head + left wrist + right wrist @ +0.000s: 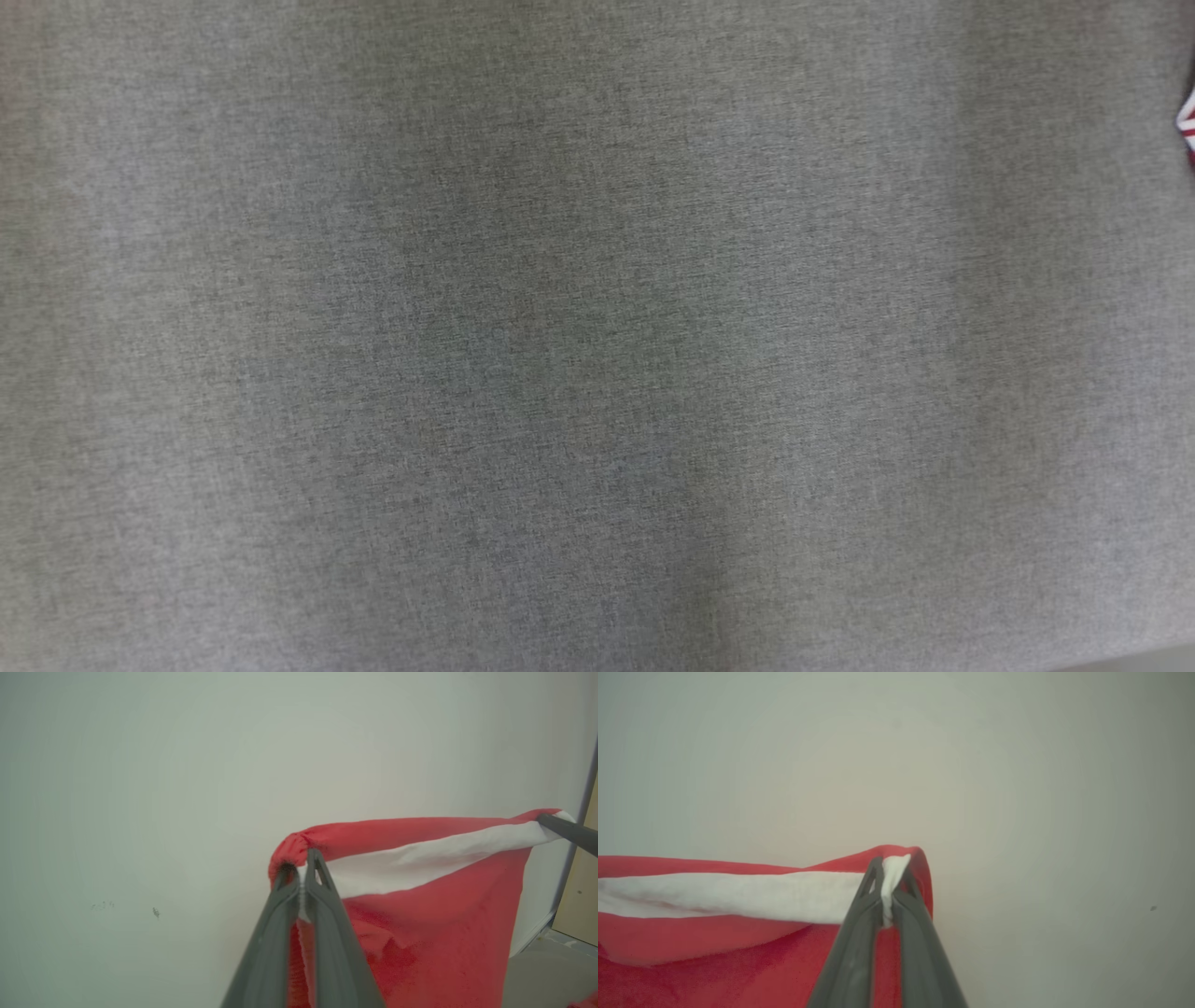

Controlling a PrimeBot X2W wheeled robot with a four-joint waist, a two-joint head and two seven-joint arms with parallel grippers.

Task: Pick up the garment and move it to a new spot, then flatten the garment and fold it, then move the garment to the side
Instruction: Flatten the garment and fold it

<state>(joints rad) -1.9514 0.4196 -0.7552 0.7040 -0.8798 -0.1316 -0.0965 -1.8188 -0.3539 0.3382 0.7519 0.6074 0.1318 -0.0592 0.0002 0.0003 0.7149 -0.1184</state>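
Left end effector point(300, 864) and right end effector point(891, 873) each clamp the red-white garment point(420, 914) taut — pale wall point(140, 788) behind.

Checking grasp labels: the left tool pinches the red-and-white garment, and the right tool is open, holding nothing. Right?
Not quite. The right tool is shut on the garment too, as the right wrist view shows; the left tool does pinch it.
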